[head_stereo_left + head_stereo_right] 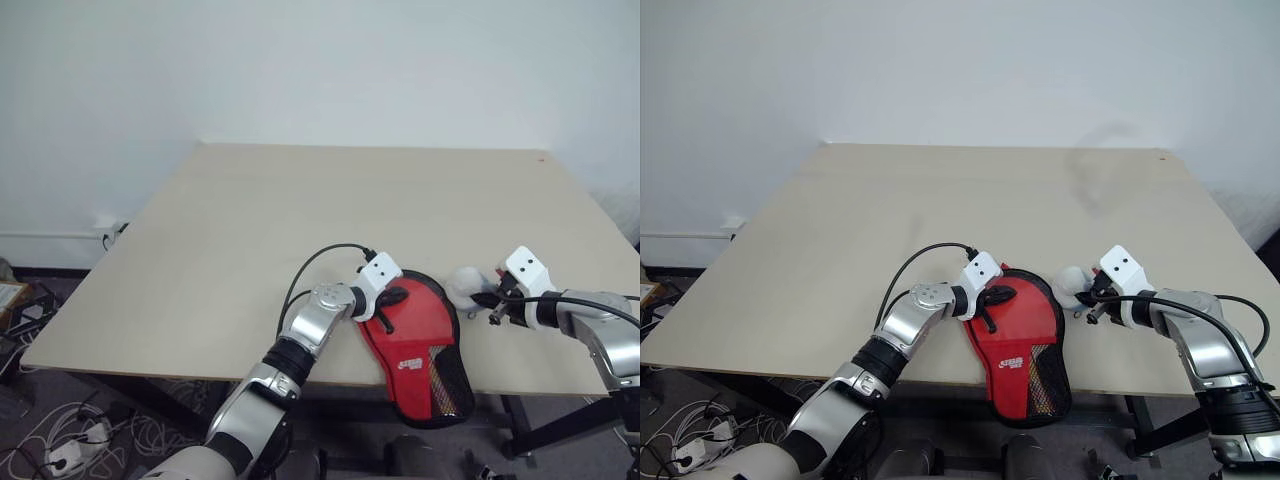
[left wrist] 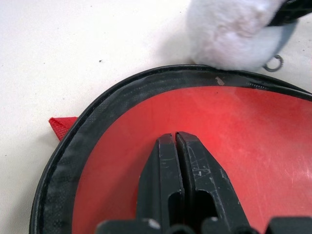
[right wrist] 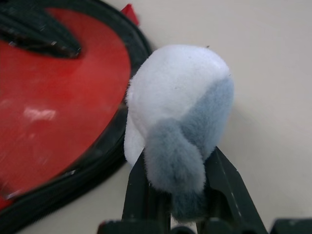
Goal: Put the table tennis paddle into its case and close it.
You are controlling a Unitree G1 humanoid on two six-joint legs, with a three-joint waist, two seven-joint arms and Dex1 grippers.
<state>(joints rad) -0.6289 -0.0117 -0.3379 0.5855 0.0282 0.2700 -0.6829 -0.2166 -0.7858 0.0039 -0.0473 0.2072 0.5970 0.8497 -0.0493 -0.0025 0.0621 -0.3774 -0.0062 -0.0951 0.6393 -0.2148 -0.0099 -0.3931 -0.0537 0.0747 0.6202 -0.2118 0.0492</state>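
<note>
The case (image 1: 418, 340), red with black trim and a black mesh patch, lies flat at the table's front edge, its narrow end hanging over the edge. My left gripper (image 1: 392, 300) is shut, and its fingertips (image 2: 168, 146) rest on the glossy red face of the case (image 2: 243, 126). The table tennis paddle is hidden. Just right of the case's round end, my right gripper (image 1: 1092, 298) is shut on a white and grey fluffy ball (image 3: 175, 102). The ball sits against the case's black rim (image 3: 97, 151), and a small metal ring (image 2: 275, 62) shows beside it.
The pale wooden table (image 1: 300, 220) stretches bare toward the white wall behind. The case lies right at the front edge. Cables and a power strip (image 1: 70, 450) lie on the floor to the left.
</note>
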